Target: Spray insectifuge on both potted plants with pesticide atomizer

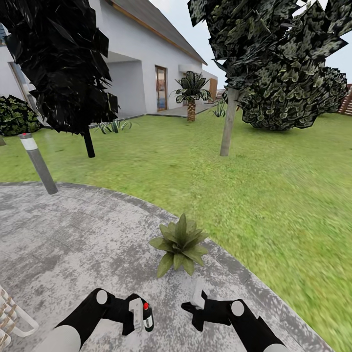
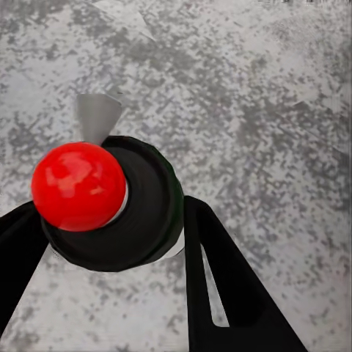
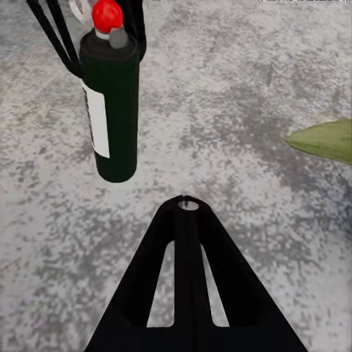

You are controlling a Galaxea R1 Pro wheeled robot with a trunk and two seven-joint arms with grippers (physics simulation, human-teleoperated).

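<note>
Speckled grey paved patio [image 1: 73,230] curves into green lawn [image 1: 274,176]; left tool [image 1: 139,315] clamps dark red-topped atomizer bottle [image 1: 147,317]; right tool [image 1: 198,298] closed, empty; green-leaved potted plant [image 1: 180,244] ahead.

flat, even daylight in all three views; no clear light source and almost no cast shadows. the lawn [image 1: 274,195] smears into streaks toward the right edge of the head view, and the pole [image 1: 38,163] leans as if bent by a wide lens. the trees [image 1: 63,63] render nearly black with jagged leaf edges. the paving [image 2: 257,110] looks grainy and blotchy. the bottle's red top [image 2: 78,186] carries soft pale highlights. compression blocks show along edges.
</note>
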